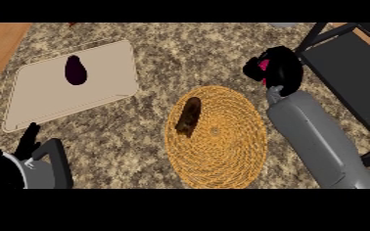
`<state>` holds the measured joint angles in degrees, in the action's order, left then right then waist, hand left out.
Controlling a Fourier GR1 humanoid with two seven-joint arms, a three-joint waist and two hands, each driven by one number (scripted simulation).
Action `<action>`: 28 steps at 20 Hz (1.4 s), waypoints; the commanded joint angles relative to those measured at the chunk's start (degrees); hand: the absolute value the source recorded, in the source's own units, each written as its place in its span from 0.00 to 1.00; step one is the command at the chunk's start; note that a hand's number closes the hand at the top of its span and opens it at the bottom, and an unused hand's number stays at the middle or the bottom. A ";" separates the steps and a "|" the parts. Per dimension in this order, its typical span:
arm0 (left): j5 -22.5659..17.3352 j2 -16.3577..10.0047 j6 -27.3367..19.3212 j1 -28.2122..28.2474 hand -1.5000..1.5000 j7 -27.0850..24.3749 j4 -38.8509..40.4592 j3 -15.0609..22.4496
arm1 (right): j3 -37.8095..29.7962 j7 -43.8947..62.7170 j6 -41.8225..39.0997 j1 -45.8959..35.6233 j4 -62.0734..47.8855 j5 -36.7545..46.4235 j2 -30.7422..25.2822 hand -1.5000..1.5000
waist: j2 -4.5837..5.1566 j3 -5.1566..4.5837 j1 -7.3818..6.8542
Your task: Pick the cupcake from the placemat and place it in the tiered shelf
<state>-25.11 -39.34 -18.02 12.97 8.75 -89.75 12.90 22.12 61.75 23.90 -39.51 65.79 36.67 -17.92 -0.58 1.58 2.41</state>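
My right hand (280,69) is raised right of the placemat, next to the left edge of the dark tiered shelf (338,63). Its fingers are curled round a small thing, the cupcake (265,65), of which only a pink patch shows. The round woven straw placemat (224,151) lies at the centre of the counter, left of and below the hand. My left hand (29,141) rests at the lower left edge with its fingers up, holding nothing.
A brown elongated object (189,116) lies on the placemat's left part. A beige board (43,95) at the left carries a dark purple eggplant (75,70). The shelf's black frame (312,33) stands just right of my right hand.
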 commanded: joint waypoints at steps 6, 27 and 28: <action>-4.05 7.37 0.43 -3.41 0.50 1.27 0.56 2.52 | -4.73 19.23 -1.22 -16.14 -1.99 17.19 -1.02 1.00 | -0.56 -2.35 1.58; -4.75 7.38 -0.06 -3.38 0.50 1.05 1.26 2.04 | -22.54 19.02 -22.27 -33.23 -3.47 29.80 -11.82 1.00 | -0.34 -1.90 2.48; -5.46 7.22 0.64 -3.30 0.50 0.91 1.18 1.63 | -24.30 17.43 -22.72 -34.24 -4.50 29.66 -14.07 1.00 | -0.17 -1.89 2.05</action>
<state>-25.73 -39.49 -18.86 14.12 8.26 -89.05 12.95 0.91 69.93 8.36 -70.68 62.04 65.80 -29.13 -1.61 1.63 3.87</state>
